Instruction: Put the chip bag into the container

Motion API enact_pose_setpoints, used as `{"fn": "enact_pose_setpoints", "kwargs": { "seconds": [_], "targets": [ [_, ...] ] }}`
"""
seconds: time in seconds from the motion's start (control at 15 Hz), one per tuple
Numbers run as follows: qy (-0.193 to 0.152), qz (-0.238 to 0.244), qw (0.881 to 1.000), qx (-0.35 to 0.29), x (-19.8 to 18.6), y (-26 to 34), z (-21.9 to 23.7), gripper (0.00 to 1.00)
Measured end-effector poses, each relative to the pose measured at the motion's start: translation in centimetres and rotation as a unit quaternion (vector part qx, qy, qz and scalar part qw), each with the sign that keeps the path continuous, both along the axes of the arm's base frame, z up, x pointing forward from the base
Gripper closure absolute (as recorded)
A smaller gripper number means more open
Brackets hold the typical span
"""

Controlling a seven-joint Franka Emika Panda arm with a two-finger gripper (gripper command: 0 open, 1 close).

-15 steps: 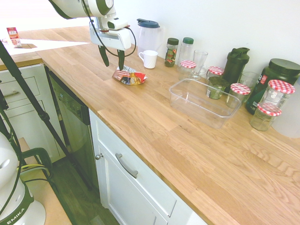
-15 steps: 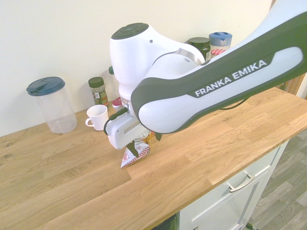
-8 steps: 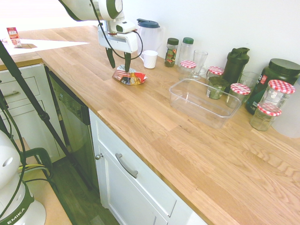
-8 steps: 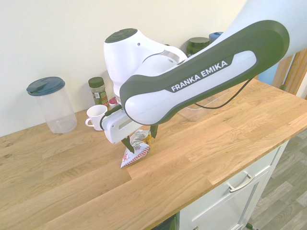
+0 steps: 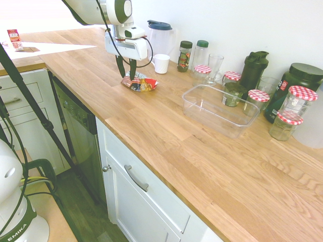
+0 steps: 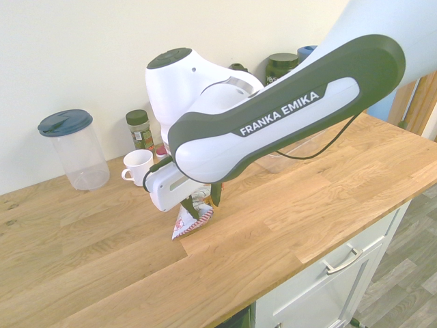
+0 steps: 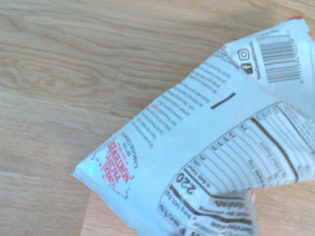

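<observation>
- First exterior view: the end effector [image 5: 127,78] is low at the chip bag [image 5: 145,84], its 2 fingers apart; I cannot tell whether they touch it.
- The bag lies on the wooden counter [image 5: 151,123], near the white mug [image 5: 161,64], outside the clear container [image 5: 211,120].
- Wrist view: the bag's pale side shows 1 barcode [image 7: 280,58].

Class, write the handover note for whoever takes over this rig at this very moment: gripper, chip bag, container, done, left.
Gripper: open, low over the counter, fingers apart at the chip bag; no firm grip is clear.
Chip bag: on the counter near the white mug, outside the container.
Container: clear tub on the counter, in front of the jars.
Done: gripper lined up at the bag.
Left: grip, lift, carry to the container, release inside.
</observation>
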State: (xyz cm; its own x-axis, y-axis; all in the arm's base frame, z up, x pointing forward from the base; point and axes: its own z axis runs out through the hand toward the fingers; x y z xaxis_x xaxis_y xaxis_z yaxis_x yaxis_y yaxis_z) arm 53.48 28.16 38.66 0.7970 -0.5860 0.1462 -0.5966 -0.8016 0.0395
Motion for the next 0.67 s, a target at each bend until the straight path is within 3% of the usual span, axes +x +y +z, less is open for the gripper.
{"fn": "enact_pose_setpoints", "kwargs": {
  "seconds": [0.67],
  "targets": [
    [0.005,0.009,1.000,0.000,-0.12,0.29,-0.55,1.00]
  ]
}}
